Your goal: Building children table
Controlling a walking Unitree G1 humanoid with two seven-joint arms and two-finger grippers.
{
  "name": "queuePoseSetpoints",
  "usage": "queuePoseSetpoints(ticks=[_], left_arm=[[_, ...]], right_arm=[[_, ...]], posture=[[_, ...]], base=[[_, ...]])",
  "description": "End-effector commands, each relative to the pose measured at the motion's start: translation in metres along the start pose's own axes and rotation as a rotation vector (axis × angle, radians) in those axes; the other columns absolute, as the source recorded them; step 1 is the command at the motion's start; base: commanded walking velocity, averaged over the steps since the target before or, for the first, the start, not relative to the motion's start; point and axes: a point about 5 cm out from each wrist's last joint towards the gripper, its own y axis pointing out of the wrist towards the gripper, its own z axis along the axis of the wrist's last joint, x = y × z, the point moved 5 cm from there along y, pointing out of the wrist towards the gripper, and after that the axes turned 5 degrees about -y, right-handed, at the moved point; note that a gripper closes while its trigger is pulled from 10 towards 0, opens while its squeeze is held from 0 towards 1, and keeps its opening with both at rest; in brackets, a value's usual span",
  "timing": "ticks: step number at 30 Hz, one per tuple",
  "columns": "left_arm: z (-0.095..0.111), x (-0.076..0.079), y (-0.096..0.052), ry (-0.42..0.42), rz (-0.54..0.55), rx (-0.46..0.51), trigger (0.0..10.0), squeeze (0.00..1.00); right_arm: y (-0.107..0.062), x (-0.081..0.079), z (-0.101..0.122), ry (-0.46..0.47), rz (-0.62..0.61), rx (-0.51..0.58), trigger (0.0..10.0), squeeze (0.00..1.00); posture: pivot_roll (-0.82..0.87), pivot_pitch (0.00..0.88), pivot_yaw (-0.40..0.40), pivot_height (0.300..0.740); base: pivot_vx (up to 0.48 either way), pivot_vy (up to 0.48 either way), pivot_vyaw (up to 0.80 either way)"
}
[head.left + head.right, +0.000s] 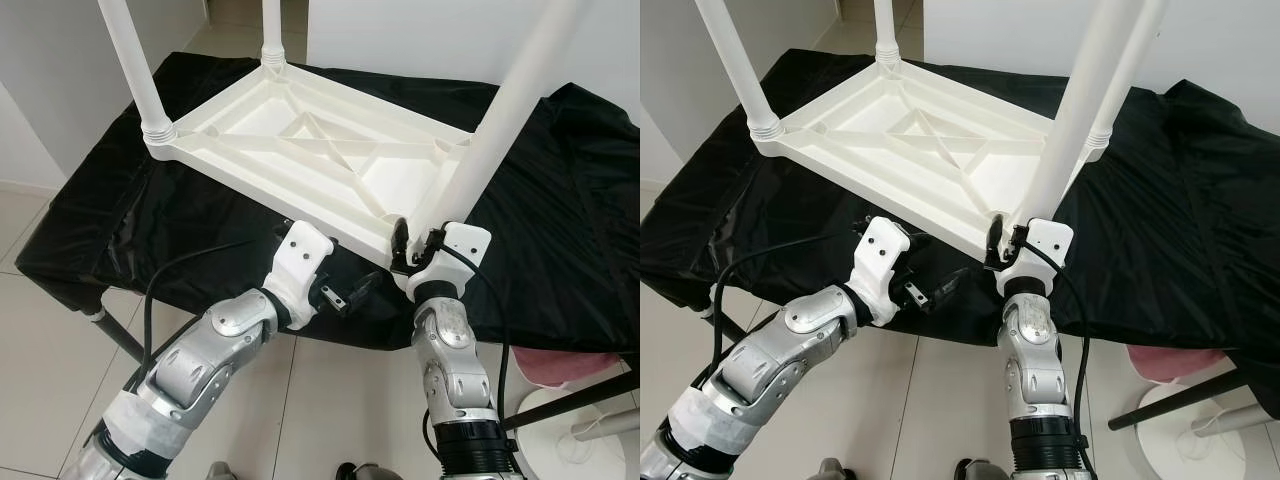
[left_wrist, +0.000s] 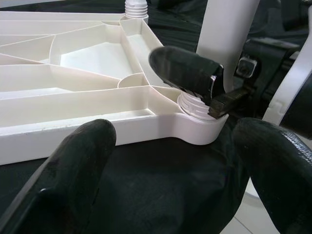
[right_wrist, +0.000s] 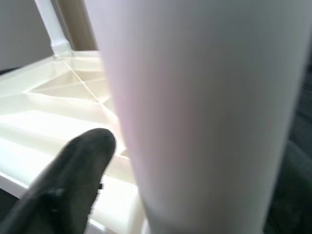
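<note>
The white plastic table top (image 1: pixel 300 140) lies upside down on a black-covered surface (image 1: pixel 560 220). White legs stand in its far left corner (image 1: pixel 135 70) and back corner (image 1: pixel 271 30). Another leg (image 1: pixel 500 120) stands tilted in the near right corner socket (image 2: pixel 197 127). My right gripper (image 1: pixel 418 243) is open around the base of this leg, with one finger (image 2: pixel 185 68) against it just above the thread. My left gripper (image 1: pixel 352 290) hangs open just in front of the table top's near edge, left of that corner, its fingers (image 2: pixel 73 170) wide apart and holding nothing.
The black cover hangs over the front edge above a tiled floor. A white round stand base (image 1: pixel 570 440) and a pink object (image 1: pixel 570 365) sit low on the right. A black cable (image 1: pixel 160 290) loops from my left arm. Walls stand close behind.
</note>
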Motion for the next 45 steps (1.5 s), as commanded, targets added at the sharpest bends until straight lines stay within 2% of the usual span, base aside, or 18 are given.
queuePoseSetpoints(ticks=[1, 3, 4, 14, 17, 19, 25, 32, 36, 39, 41, 45], left_arm=[[-0.004, 0.013, -0.002, -0.001, -0.134, -0.024, 10.0, 0.00], [-0.003, 0.013, -0.003, 0.001, -0.133, -0.024, 10.0, 0.00], [-0.003, 0.012, -0.002, 0.004, -0.131, -0.024, 10.0, 0.00], [0.000, 0.002, -0.004, 0.014, -0.120, -0.025, 10.0, 0.00], [0.000, 0.000, -0.005, 0.017, -0.118, -0.028, 10.0, 0.00], [0.000, -0.001, -0.008, 0.019, -0.131, -0.036, 10.0, 0.00], [0.000, 0.001, -0.014, 0.021, -0.156, -0.045, 10.0, 0.00], [0.000, 0.002, -0.019, 0.024, -0.173, -0.049, 10.0, 0.00], [0.000, 0.000, -0.023, 0.023, -0.173, -0.056, 10.0, 0.00], [0.000, 0.000, -0.023, 0.023, -0.173, -0.056, 10.0, 0.00], [-0.001, -0.002, -0.030, 0.023, -0.186, -0.071, 10.0, 0.00], [-0.002, -0.004, -0.032, 0.022, -0.188, -0.076, 10.0, 0.00]], right_arm=[[-0.004, -0.001, -0.001, 0.001, 0.008, 0.002, 10.0, 1.00], [-0.005, 0.000, -0.001, -0.007, 0.024, 0.004, 10.0, 1.00], [-0.006, 0.000, -0.003, 0.002, 0.062, -0.005, 10.0, 0.00], [-0.002, 0.014, -0.013, -0.049, 0.251, -0.039, 10.0, 0.00], [-0.002, 0.015, -0.015, -0.064, 0.281, -0.044, 10.0, 0.00], [0.001, 0.015, -0.020, -0.104, 0.369, -0.062, 10.0, 0.00], [0.003, 0.011, -0.023, -0.117, 0.466, -0.082, 10.0, 0.00], [-0.004, -0.009, -0.032, -0.102, 0.630, -0.113, 10.0, 0.00], [-0.009, -0.021, -0.031, -0.077, 0.669, -0.110, 10.0, 0.00], [-0.009, -0.022, -0.031, -0.074, 0.672, -0.110, 10.0, 0.00], [-0.017, -0.040, -0.030, -0.025, 0.711, -0.102, 10.0, 0.00], [-0.024, -0.053, -0.030, 0.003, 0.738, -0.097, 10.0, 0.00]], posture=[[0.06, 0.138, -0.021, 0.740], [0.05, 0.137, -0.020, 0.740], [0.05, 0.137, -0.017, 0.740], [0.04, 0.146, -0.008, 0.740], [0.04, 0.147, -0.006, 0.740], [0.05, 0.149, -0.005, 0.740], [0.06, 0.146, -0.008, 0.740], [0.07, 0.143, -0.015, 0.740], [0.07, 0.143, -0.019, 0.740], [0.07, 0.143, -0.019, 0.740], [0.07, 0.144, -0.022, 0.740], [0.07, 0.144, -0.025, 0.740]], base=[[0.000, 0.000, 0.00], [0.000, 0.000, 0.00], [0.000, 0.000, 0.00], [0.000, 0.000, 0.00], [0.000, 0.000, 0.00], [0.000, 0.000, 0.00], [0.000, 0.000, 0.00], [0.000, 0.000, 0.00], [0.000, 0.000, 0.00], [0.000, 0.000, 0.00], [0.000, 0.000, 0.00], [0.000, 0.000, 0.00]])
